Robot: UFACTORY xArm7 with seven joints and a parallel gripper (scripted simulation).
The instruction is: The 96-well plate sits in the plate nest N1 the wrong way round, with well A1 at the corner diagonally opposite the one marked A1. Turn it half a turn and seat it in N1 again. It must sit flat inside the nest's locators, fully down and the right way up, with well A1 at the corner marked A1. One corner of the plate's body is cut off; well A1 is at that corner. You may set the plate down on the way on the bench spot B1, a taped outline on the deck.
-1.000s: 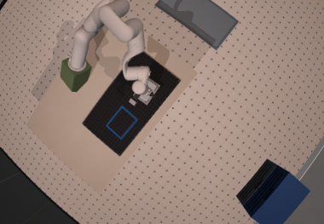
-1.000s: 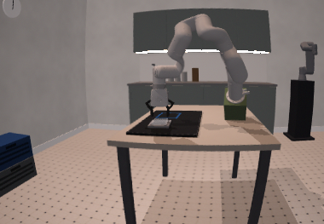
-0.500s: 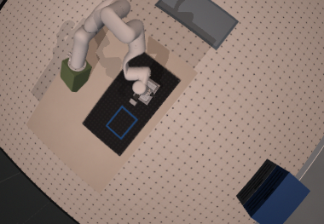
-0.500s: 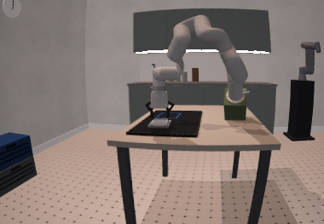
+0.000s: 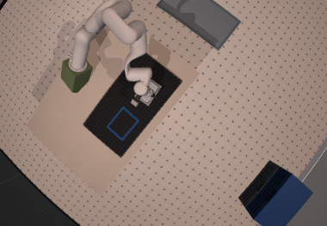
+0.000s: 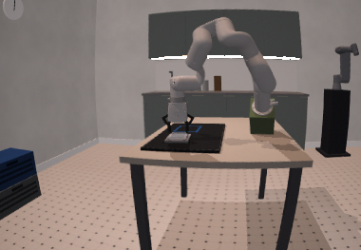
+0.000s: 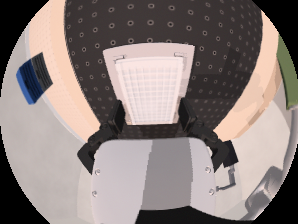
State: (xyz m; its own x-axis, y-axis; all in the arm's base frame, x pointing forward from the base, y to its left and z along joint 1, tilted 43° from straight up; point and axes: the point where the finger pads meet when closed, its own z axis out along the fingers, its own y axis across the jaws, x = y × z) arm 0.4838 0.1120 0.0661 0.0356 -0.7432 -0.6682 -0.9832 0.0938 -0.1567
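The white 96-well plate point(image 7: 149, 91) sits in the grey plate nest N1 point(image 7: 149, 54) on the black deck mat; it also shows in the exterior view point(image 6: 178, 138) and, mostly hidden under the wrist, in the overhead view point(image 5: 148, 93). My gripper point(image 7: 151, 105) is open and empty, directly above the plate, with one finger on each long side of it. In the side view the fingers point(image 6: 177, 122) hang a little above the plate. The cut corner is too small to make out.
The arm's green base block point(image 5: 77, 75) stands at the table's right side in the exterior view. A blue crate point(image 5: 275, 192) sits on the floor off the table. A flat grey rectangle lies on the floor beside the table.
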